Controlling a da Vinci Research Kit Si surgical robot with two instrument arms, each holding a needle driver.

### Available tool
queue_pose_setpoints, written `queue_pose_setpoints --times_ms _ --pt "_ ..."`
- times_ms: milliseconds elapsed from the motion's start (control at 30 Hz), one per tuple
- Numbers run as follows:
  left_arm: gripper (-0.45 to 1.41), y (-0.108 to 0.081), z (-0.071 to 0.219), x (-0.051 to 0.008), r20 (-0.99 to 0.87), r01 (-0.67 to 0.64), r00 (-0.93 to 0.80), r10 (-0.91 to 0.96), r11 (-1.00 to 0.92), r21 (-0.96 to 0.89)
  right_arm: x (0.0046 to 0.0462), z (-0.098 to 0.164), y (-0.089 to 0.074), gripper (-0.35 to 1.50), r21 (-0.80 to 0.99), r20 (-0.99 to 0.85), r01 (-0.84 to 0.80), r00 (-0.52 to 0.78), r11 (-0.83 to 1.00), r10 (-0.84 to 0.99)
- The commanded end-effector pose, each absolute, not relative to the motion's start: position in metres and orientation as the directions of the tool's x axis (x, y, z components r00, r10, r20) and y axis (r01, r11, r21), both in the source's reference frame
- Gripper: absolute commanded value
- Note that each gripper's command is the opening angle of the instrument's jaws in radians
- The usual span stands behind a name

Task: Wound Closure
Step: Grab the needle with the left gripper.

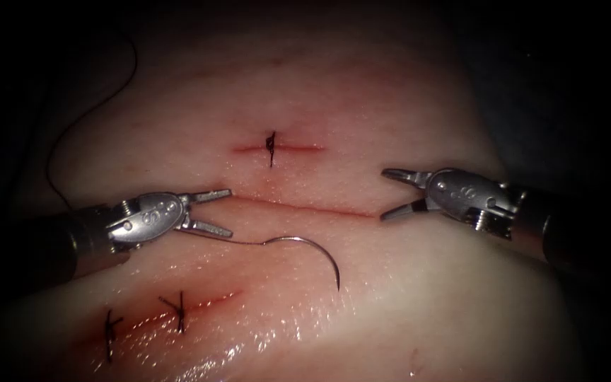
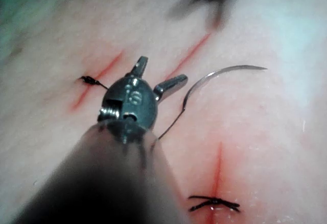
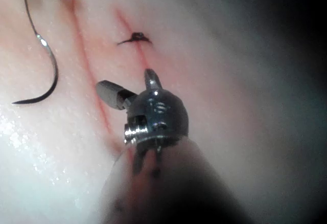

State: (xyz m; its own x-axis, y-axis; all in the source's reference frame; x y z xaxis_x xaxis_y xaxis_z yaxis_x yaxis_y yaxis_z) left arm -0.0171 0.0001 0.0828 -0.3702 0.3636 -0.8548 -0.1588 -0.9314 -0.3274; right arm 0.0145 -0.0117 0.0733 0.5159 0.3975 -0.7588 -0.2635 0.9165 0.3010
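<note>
The curved needle (image 1: 319,255) lies loose on the tissue (image 1: 390,297), just below the middle cut (image 1: 305,206), held by neither tool and not in the tissue. Its thread (image 1: 245,242) runs from the needle's blunt end toward the left tool. My left tool (image 1: 226,212) stands open at the cut's left end with nothing between its jaws. At the cut's right end my right tool (image 1: 387,192) is open and empty too. The needle (image 2: 219,75) curves beside the left tool (image 2: 161,73) in the left wrist view. In the right wrist view the needle (image 3: 48,75) lies apart from the right tool (image 3: 127,83).
A short stitched cut (image 1: 276,147) with one knot lies above the middle cut. Another cut (image 1: 178,308) with two dark knots lies at the lower left. Dark thread (image 1: 93,106) trails over the tissue at the upper left. Red fluid lines the cuts.
</note>
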Motion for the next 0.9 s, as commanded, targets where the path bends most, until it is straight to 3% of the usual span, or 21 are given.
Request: queue_pose_setpoints --times_ms 33,500,900 --pt "0.30 0.000 0.083 -0.0181 -0.863 -0.138 -0.356 0.357 -0.934 -0.330 0.0148 0.074 -0.011 1.09 0.300 -0.761 -0.261 0.514 0.918 0.395" --pt "0.28 -0.002 0.085 -0.0268 -0.845 -0.019 -0.467 0.259 -0.959 -0.283 0.0133 0.074 -0.010 1.08 0.294 -0.754 -0.261 0.528 0.919 0.391" --pt "0.28 -0.003 0.087 -0.0303 -0.774 0.067 -0.612 0.160 -0.965 -0.252 0.0133 0.074 -0.010 1.08 0.289 -0.755 -0.259 0.530 0.922 0.386"
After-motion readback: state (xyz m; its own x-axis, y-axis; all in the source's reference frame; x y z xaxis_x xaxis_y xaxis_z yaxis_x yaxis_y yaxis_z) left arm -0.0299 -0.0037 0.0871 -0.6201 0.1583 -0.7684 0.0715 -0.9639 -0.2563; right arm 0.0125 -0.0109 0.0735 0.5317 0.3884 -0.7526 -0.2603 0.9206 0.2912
